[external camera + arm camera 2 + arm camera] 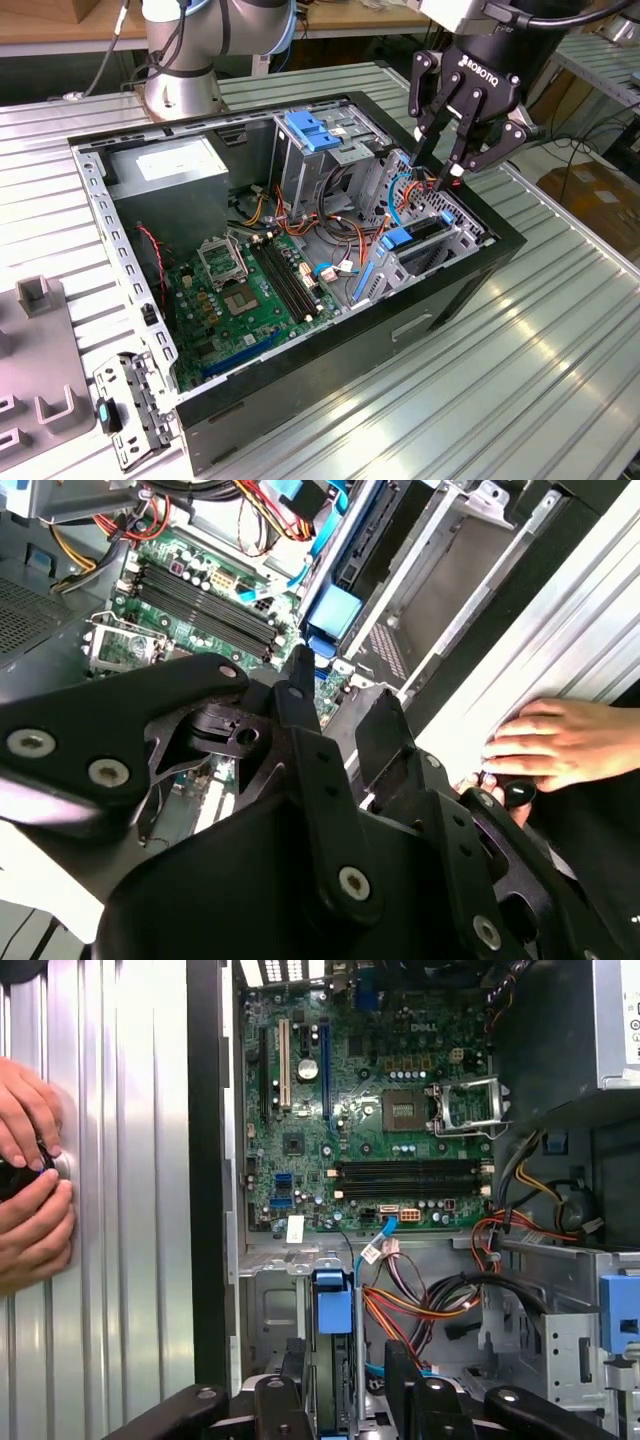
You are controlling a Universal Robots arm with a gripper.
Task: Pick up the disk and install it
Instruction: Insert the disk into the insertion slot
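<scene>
Where the open computer case (300,385) lies on its side on the ribbed metal worktop (540,380), we see the pincer (436,170) poised over the drive bay at the case's corner, on the exterior view's right. Its fingers (397,1370) stand partly open and have hold of nothing. In the first wrist view they flank the disk (333,1305), which stands on edge in the bay with the blue tab of its carrier frame facing the camera. We cannot tell whether either finger touches the frame. In the exterior view the blue carrier sits low in the bay, below the fingertips and beside the orange and blue cables (400,190). The green motherboard (370,1110) covers the case floor, with the grey power-supply box (170,172) in the far corner and the tall metal cage (300,165) with its blue latch between that box and the bay. Outside the case, a person's hand (35,1230) and a second hand (25,1110) close around a small dark object (12,1175) on the worktop.
</scene>
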